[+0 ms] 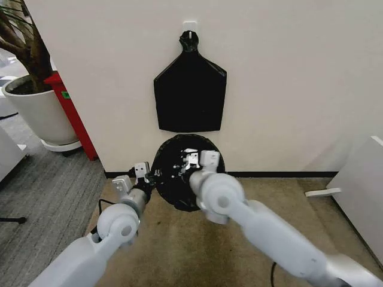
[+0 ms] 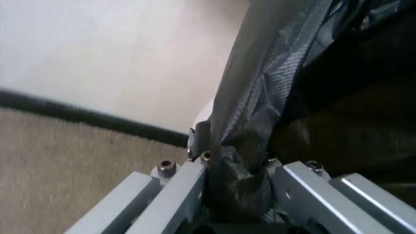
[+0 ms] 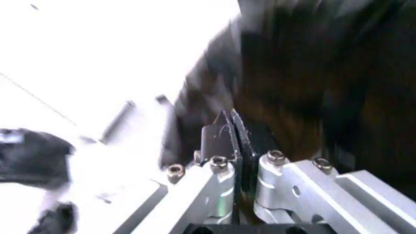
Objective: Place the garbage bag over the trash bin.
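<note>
Black garbage bag (image 1: pixel 179 179) sits draped over the trash bin on the carpet (image 1: pixel 179 251), against the wall at my 12 o'clock. My left gripper (image 1: pixel 143 174) pinches a fold of bag film at the rim's 9 o'clock. My right gripper (image 1: pixel 192 160) is pressed together on nothing. Flat bag bundle (image 1: pixel 190 89) hangs on the wall above.

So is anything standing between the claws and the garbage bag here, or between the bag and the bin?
Nothing visible. The right claw is shut on nothing and the left claw is shut on the garbage bag, which already spreads over the bin by the wall.
</note>
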You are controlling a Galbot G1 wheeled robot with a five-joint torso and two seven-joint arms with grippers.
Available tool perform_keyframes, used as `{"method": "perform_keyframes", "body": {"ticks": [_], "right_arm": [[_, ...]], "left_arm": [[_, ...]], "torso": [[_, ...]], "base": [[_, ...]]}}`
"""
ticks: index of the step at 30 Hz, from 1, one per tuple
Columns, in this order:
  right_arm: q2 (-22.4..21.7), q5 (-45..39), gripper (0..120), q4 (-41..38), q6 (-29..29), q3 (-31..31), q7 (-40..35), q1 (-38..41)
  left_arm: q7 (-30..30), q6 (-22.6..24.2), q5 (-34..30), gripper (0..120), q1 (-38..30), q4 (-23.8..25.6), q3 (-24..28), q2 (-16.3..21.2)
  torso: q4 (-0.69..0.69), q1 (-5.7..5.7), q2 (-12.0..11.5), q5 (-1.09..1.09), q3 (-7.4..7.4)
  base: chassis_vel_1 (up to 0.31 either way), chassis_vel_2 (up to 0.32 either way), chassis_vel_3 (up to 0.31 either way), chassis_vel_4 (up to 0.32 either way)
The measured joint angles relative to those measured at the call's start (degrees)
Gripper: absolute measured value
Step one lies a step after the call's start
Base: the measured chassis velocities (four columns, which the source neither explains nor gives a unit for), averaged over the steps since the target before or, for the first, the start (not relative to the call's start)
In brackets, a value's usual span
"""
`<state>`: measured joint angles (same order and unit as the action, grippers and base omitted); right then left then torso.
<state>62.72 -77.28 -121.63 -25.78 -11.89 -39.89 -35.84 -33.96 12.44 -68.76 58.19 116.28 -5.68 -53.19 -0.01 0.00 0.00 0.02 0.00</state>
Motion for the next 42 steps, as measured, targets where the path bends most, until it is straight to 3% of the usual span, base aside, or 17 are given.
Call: {"method": "perform_keyframes", "body": {"ticks": [3, 6, 8, 11, 14, 15, 17, 19, 22, 23, 28, 33, 42], "right_arm": [[-5.35, 2.21, 0, -3.42, 2.04, 7.37, 9.35, -4.44], [-12.00, 6.83, 2, -5.93, 8.15, 13.54, 17.29, -12.97], [-12.77, 7.70, 3, -6.33, 8.92, 14.59, 18.23, -14.73], [-14.12, 9.51, 18, -8.76, 12.52, 21.66, 20.06, -24.38], [-11.46, 10.09, 30, -9.91, 14.43, 31.44, 24.42, -35.77], [-11.46, 10.09, 30, -9.91, 14.43, 31.44, 24.42, -35.77], [-8.79, 9.97, 38, -10.13, 14.33, 37.54, 28.15, -42.86], [-4.84, 8.58, 48, -10.37, 12.87, 43.05, 32.63, -50.97], [0.64, 8.30, 59, -9.99, 10.39, 46.10, 38.03, -59.80], [0.64, 8.30, 59, -9.99, 10.39, 46.10, 38.03, -59.80], [8.67, 6.60, 81, -11.28, 6.30, 44.79, 38.82, -66.11], [12.81, 6.69, 97, -12.01, 5.27, 42.80, 36.45, -66.35], [14.06, 11.67, 100, -7.29, 5.88, 40.89, 32.70, -63.77]], "left_arm": [[-2.41, 0.23, -4.69, 0, -1.06, -0.45, -0.60, -0.31], [-5.08, 0.68, -9.94, 0, -2.16, -0.58, -1.09, -0.56], [-5.81, 0.75, -11.22, 0, -2.38, -0.60, -1.12, -0.68], [-9.32, 0.99, -18.35, 0, -3.69, -0.66, -1.21, -1.44], [-12.48, 1.37, -27.82, 0, -5.05, -0.81, -1.34, -1.96], [-12.48, 1.37, -27.82, 0, -5.05, -0.81, -1.34, -1.96], [-15.07, 1.30, -33.45, 0, -6.03, -1.04, -1.54, -2.26], [-17.62, 1.23, -39.88, 0, -7.20, -1.20, -1.81, -2.42], [-21.84, 0.90, -47.90, 0, -8.81, -1.72, -1.96, -2.68], [-21.84, 0.90, -47.90, 0, -8.81, -1.72, -1.96, -2.68], [-30.76, 0.96, -58.89, 0, -10.91, -3.21, -2.27, -3.11], [-33.59, 1.30, -61.73, 0, -11.46, -3.74, -2.35, -3.54], [-33.88, 2.12, -61.67, 0, -11.18, -3.15, -2.04, -3.59]], "torso": [[0.02, 0.00, 0.00, -0.01, 0.00], [-0.01, 0.00, 0.00, 0.00, 0.00], [-0.02, 0.00, 0.00, 0.00, 0.00], [-0.01, 0.00, 0.00, -0.01, 0.00], [0.03, 0.00, 0.00, 0.00, 0.00], [0.03, 0.00, 0.00, 0.00, 0.00], [0.01, 0.00, 0.00, -0.01, -0.01], [-0.01, 0.00, 0.01, 0.00, -0.01], [-0.01, 0.00, 0.01, -0.01, -0.01], [-0.01, 0.00, 0.01, -0.01, -0.01], [0.01, 0.00, 0.01, -0.03, 0.00], [0.01, 0.00, 0.00, -0.03, 0.00], [0.02, 0.00, 0.01, -0.02, 0.00]], "base": [[0.000, 0.000, 0.000, 0.000], [0.000, 0.000, 0.000, 0.000], [0.000, 0.000, 0.000, 0.000], [0.000, 0.000, 0.000, 0.000], [0.000, 0.000, 0.000, 0.000], [0.000, 0.000, 0.000, 0.000], [0.000, 0.000, 0.000, 0.000], [0.000, 0.000, 0.000, 0.000], [0.000, 0.000, 0.000, 0.000], [0.000, 0.000, 0.000, 0.000], [0.000, 0.000, 0.000, 0.000], [0.000, 0.000, 0.000, 0.000], [0.000, 0.000, 0.000, 0.000]]}}
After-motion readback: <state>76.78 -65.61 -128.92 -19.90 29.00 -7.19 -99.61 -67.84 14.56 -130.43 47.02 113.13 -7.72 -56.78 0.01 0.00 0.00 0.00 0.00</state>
